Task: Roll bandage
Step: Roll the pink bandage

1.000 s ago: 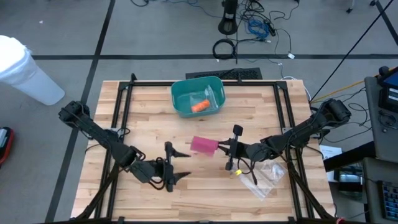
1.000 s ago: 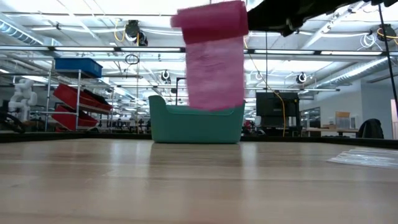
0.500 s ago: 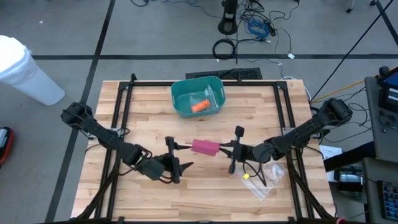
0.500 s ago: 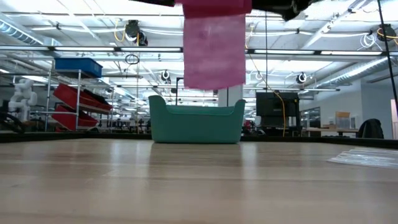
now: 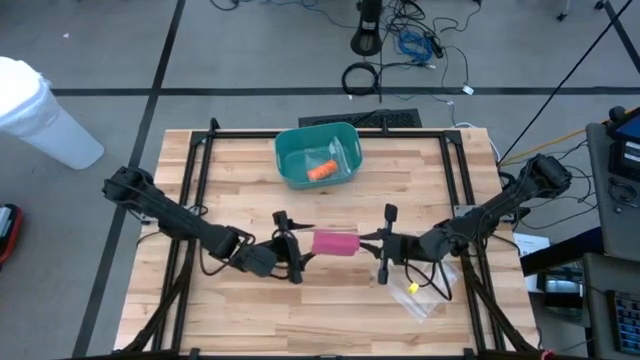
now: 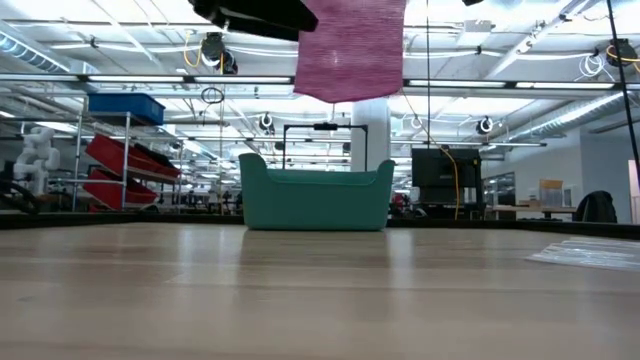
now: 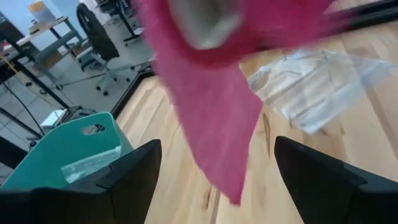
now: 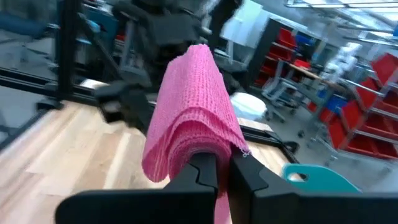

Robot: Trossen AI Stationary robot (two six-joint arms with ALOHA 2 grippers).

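Workshop shelving and red bins are seen beyond the wooden bench (image 5: 250, 180), which carries a teal bin (image 5: 317, 155) near its far edge and a clear plastic bag (image 5: 425, 292) on the right arm's side. Above the middle of the bench, a pink bandage (image 5: 335, 242) is held clear of the surface between the 2 arms. The right pincer (image 5: 372, 241) is closed on 1 end of the bandage, with a loose flap hanging down. The left pincer (image 5: 297, 251) is set just beside the opposite end with its fingers (image 7: 134, 171) spread wide, the hanging flap seen between them. An orange object (image 5: 321, 171) lies inside the bin.
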